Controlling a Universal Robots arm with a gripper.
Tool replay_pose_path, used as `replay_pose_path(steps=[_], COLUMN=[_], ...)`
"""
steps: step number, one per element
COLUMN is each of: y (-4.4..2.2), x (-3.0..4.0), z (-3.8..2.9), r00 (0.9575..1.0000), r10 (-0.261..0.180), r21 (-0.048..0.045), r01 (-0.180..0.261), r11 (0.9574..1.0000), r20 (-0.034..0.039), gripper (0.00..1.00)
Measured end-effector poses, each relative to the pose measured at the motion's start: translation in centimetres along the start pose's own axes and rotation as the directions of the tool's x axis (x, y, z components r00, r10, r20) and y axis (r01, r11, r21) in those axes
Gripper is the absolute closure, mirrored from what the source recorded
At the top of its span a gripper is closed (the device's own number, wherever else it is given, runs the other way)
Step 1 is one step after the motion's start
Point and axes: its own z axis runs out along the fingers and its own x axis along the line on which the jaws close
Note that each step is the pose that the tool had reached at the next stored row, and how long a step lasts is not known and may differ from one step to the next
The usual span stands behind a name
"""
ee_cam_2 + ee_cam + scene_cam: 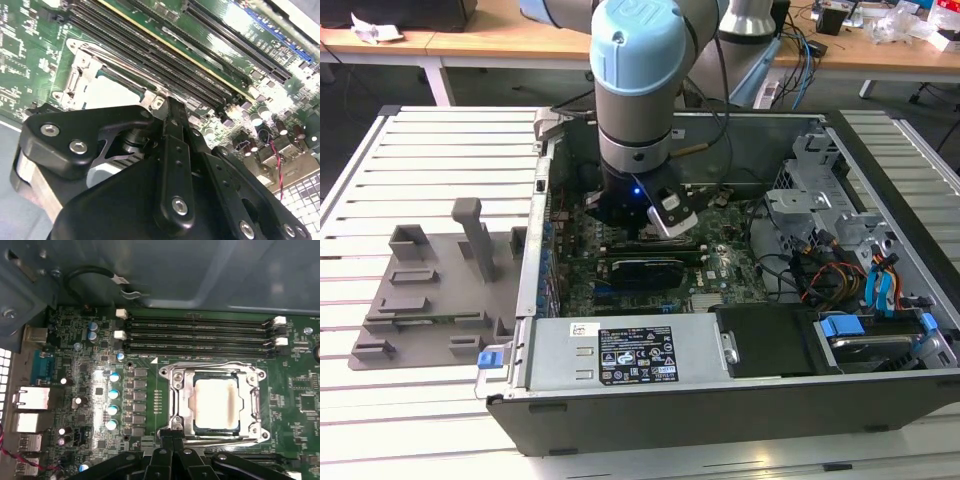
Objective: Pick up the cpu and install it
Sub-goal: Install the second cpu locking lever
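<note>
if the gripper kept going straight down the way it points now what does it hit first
Probably the metal socket frame on the green motherboard, near the edge of the silver-grey square cpu seated inside it. The black gripper hangs just beside that frame; depth is unclear.

The robot arm (638, 80) descends vertically from the top centre of the exterior view, its black gripper (172, 440) pointing straight down, fingers (172, 130) pressed together at the tips, holding nothing.

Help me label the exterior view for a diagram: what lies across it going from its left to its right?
Grey plastic tray → robot arm over the motherboard → blue drive-bay latches at the open computer case's far side.
</note>
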Motion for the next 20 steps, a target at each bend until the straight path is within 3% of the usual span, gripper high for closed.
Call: replay_pose_path(steps=[4,7,12,17,20], y=[0.75,1.17,2.64,3.68,4.14], x=[-1.64,-2.46,-4.52,-5.30,-5.36], z=[0.06,0.16,0.50,0.47,-0.10], r00=[1.0000,1.0000,1.0000,1.0000,1.0000], r10=[-0.001,-0.001,-0.002,-0.003,-0.005], r21=[0.0243,0.0349,0.0556,0.0717,0.1147], r01=[0.001,0.002,0.002,0.003,0.005], r11=[0.9997,0.9994,0.9984,0.9974,0.9934], r20=[-0.0008,-0.0011,-0.0021,-0.0026,-0.0039], gripper=[0.89,0.89,0.89,0.89,0.89])
